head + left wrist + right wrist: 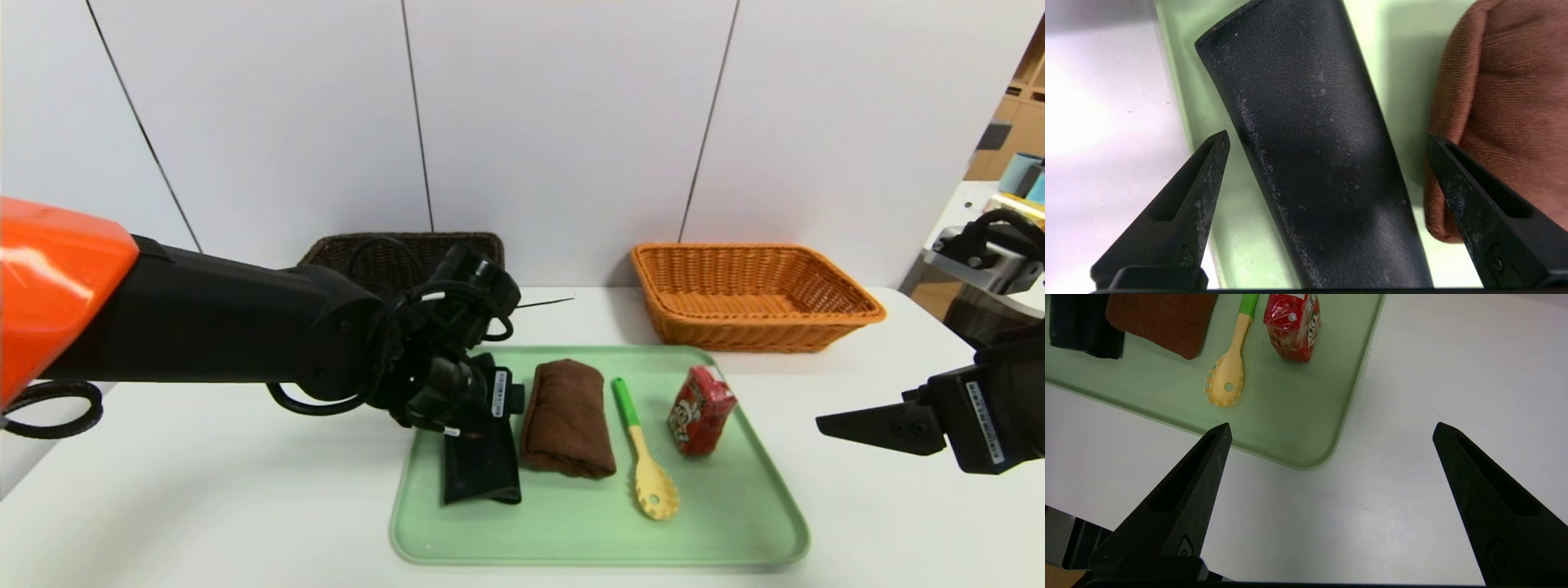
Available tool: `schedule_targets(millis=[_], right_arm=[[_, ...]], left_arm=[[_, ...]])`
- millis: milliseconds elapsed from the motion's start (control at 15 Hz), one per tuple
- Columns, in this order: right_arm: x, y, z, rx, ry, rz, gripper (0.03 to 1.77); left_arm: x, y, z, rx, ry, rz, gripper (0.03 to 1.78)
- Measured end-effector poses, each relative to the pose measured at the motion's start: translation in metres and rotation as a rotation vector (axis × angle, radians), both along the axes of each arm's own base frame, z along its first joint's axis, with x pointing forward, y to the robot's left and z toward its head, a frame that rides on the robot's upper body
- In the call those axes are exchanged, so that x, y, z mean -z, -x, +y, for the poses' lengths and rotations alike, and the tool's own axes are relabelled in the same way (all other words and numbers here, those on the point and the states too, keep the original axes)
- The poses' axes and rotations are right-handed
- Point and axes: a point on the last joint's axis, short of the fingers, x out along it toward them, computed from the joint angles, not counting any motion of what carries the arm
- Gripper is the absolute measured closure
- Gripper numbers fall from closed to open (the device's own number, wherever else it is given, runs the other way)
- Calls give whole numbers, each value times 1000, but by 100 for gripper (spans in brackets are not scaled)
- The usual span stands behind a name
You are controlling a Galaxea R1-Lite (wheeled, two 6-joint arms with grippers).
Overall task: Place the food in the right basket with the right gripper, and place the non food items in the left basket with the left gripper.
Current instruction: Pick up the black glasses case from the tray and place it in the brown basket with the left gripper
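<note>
Left gripper's point(1327, 139) open fingers point(1208, 179) flank the black case point(1310, 143), head-view hidden.

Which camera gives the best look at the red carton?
The head view: the red carton shows whole there, on the green tray. The right wrist view shows it cut off by the picture's edge. The left wrist view does not show it.

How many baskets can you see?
2. The dark brown basket sits behind the tray's left part, partly hidden by the robot's left arm. The orange-brown basket sits behind the tray's right part. More could be hidden behind that arm.
</note>
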Motion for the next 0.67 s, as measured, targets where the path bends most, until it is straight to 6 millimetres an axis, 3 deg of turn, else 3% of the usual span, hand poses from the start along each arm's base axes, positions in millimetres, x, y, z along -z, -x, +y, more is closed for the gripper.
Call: schedule_targets(millis=[667], right_arm=[[1, 1, -1, 1, 1, 3, 10]], left_arm=[[13, -5, -3, -8, -42, 14, 12]])
